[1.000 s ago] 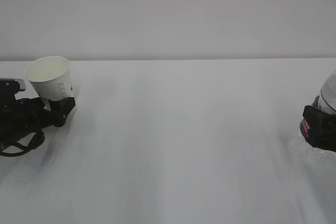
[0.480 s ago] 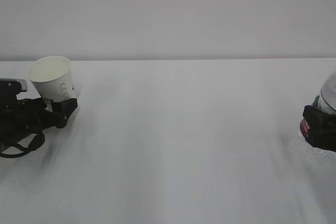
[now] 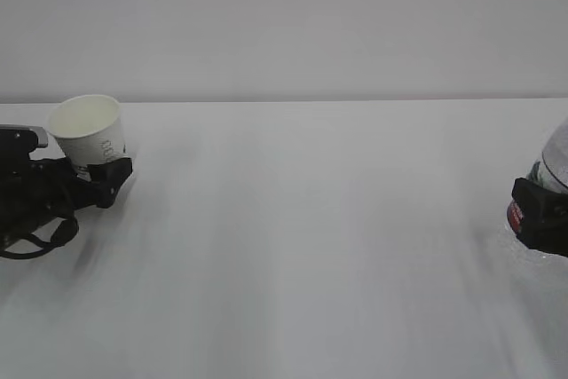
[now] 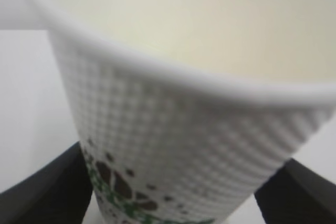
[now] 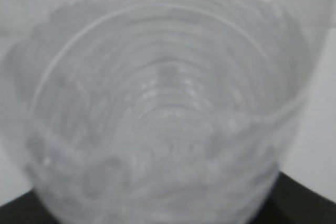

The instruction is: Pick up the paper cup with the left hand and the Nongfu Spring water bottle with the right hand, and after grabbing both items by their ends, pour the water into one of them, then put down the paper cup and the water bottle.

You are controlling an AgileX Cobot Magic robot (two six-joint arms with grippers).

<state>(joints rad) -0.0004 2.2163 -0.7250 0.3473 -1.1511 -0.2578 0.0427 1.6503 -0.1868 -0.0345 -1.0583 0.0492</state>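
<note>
At the far left, the white paper cup (image 3: 89, 130) leans to the left with its cream inside showing. My left gripper (image 3: 99, 171) is open around its lower end, one black finger on each side. In the left wrist view the cup (image 4: 173, 129) fills the picture, with dark and green print low on its side and the fingers (image 4: 42, 195) at the bottom corners. At the right edge my right gripper (image 3: 540, 219) is shut on the Nongfu Spring water bottle (image 3: 555, 161), whose red label (image 3: 515, 214) shows beside it. The clear ribbed bottle (image 5: 163, 119) fills the right wrist view. I cannot make out the water.
The white table (image 3: 302, 246) stretches between the two arms, with a plain pale wall (image 3: 284, 24) behind it. The left arm's black cables (image 3: 35, 237) hang close to the table at the left edge.
My left gripper has risen a little and shifted slightly right, and the paper cup has only shifted slightly right. The right gripper and the bottle have not moved.
</note>
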